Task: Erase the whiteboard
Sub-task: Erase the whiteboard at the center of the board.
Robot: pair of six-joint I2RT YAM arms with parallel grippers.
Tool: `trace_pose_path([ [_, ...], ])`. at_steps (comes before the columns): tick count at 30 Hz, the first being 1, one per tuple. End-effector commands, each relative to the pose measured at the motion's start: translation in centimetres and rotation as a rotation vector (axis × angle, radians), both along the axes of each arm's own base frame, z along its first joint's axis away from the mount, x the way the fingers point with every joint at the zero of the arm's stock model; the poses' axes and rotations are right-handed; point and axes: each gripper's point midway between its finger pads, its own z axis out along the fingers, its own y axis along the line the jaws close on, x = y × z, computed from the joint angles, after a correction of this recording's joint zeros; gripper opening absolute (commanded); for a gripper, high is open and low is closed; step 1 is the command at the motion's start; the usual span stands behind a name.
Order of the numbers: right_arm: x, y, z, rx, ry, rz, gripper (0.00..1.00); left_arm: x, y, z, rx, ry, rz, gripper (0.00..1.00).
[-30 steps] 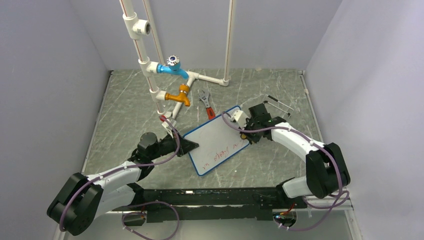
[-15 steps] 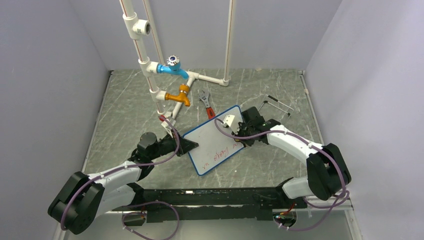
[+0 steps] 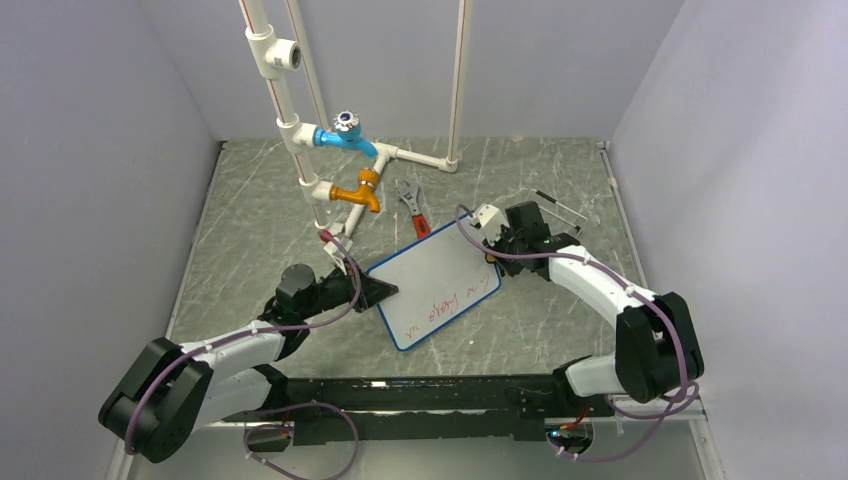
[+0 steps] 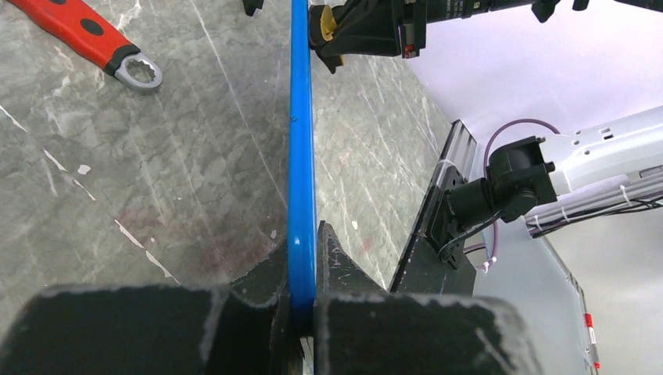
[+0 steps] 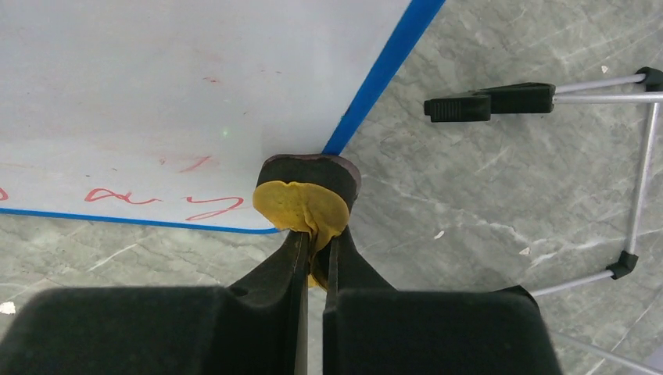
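Lab test booth: plain grey walls (image 3: 100,150), PVC pipe rig (image 3: 283,105) w/ taps (image 3: 347,135).

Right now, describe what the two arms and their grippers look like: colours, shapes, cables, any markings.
The two arms look alike. The left arm and right arm have white shells between bulky black joints, and a thin purple cable loops along each. The left gripper and right gripper are matte black, each with two flat fingers tapering to the tip. No markings are visible.
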Motion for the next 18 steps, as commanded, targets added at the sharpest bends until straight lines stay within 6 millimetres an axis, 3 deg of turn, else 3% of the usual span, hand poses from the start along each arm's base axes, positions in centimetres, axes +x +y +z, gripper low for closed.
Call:
trace_pose_path([
  [1,1.7,2.2,2.3,0.067,-0.08,0.034,0.0,-2.8,-1.6,4.4,-0.119,-0.114,-0.182,0.0],
  [7,-3.9,8.3,1.1,0.12,0.038,0.37,0.0,-2.6,-1.5,4.3,-0.129,-0.109,-0.162,0.0],
  [10,-6.1,9.9,0.7,0.137,0.091,0.474,0.0,-2.5,-1.5,4.4,-0.134,-0.106,-0.158,0.0],
  [14,-3.9,8.9,0.8,0.094,0.035,0.372,0.0,-2.4,-1.6,4.4,-0.131,-0.104,-0.154,0.0],
  [18,1.0,4.1,1.5,0.05,-0.051,0.09,0.0,-2.3,-1.6,4.3,-0.126,-0.105,-0.154,0.0],
])
